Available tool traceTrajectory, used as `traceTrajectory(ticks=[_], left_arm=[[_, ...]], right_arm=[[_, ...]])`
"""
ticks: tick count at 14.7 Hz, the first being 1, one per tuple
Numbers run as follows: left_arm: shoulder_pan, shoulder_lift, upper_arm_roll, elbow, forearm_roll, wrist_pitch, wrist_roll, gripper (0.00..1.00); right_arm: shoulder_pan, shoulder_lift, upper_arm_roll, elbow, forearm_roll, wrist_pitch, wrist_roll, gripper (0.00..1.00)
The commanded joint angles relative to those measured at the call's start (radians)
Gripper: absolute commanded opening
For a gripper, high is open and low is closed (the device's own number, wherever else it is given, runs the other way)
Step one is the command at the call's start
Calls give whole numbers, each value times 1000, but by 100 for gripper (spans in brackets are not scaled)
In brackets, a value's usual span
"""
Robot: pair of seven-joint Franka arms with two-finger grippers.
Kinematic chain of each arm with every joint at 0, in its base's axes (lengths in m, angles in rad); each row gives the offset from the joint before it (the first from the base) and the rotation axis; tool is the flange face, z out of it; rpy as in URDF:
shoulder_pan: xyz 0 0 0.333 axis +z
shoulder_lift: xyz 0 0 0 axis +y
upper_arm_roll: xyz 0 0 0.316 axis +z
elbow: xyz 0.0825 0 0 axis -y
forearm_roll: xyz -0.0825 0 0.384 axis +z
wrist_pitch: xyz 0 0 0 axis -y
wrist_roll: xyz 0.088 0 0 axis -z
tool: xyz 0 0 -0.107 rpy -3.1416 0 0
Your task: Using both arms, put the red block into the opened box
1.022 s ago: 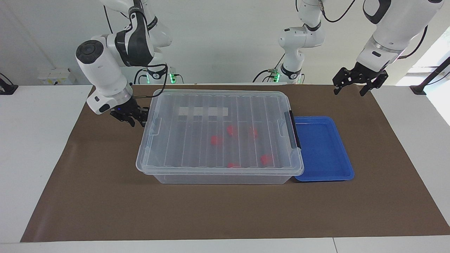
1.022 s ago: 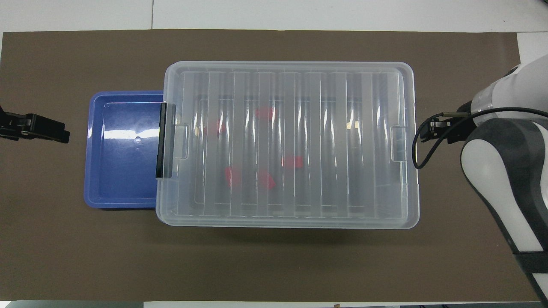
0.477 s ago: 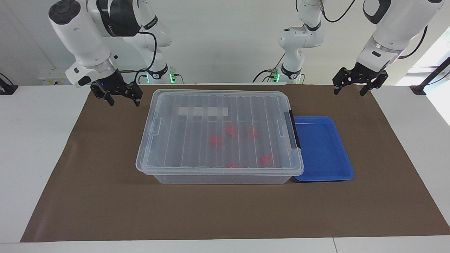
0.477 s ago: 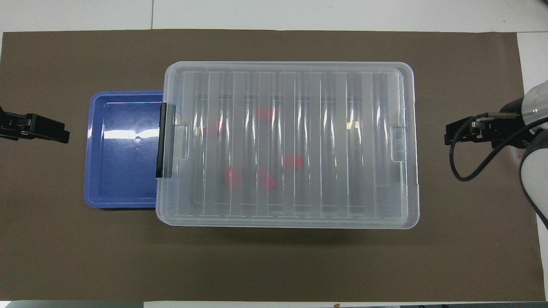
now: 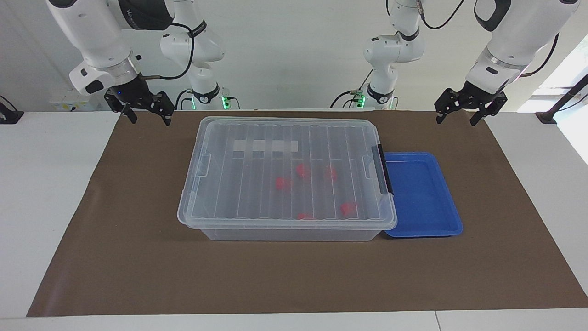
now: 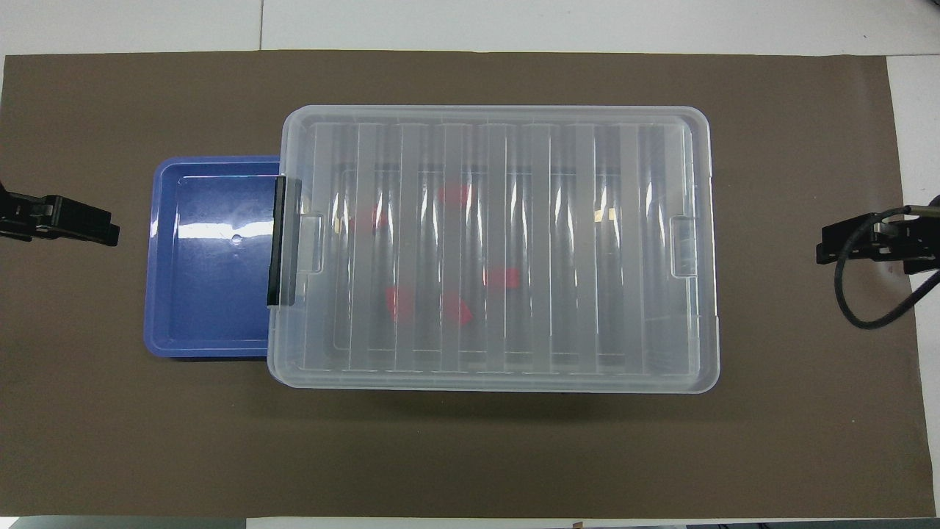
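The box, a clear bin, stands mid-table with its ribbed lid lying on it. Several red blocks show through the lid, lying on the box's floor. A black latch bar runs along the end toward the left arm. My right gripper hangs open and holds nothing, over the mat off the box's other end, apart from it. At the left arm's end of the table, my left gripper waits open and holds nothing above the mat.
A shallow blue tray lies against the box's latch end, partly under the lid's rim, with nothing in it. A brown mat covers the table. White table margins flank it.
My right gripper has lifted away from the box's end, drawn back toward the robots and outward, and its fingers have spread. The left arm, box and blocks have not moved.
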Motion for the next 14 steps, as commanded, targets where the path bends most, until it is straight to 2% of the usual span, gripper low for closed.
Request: traceTrajectory(ticks=[1,14], left_arm=[[5,-12,0,-11,15,-10,8,100],[5,-12,0,-9,15,-10,8,100]], right_arm=[[-8,1,6,26,-3,-17,-16,100],[-6,3,17,20,-8,15,-22,100]])
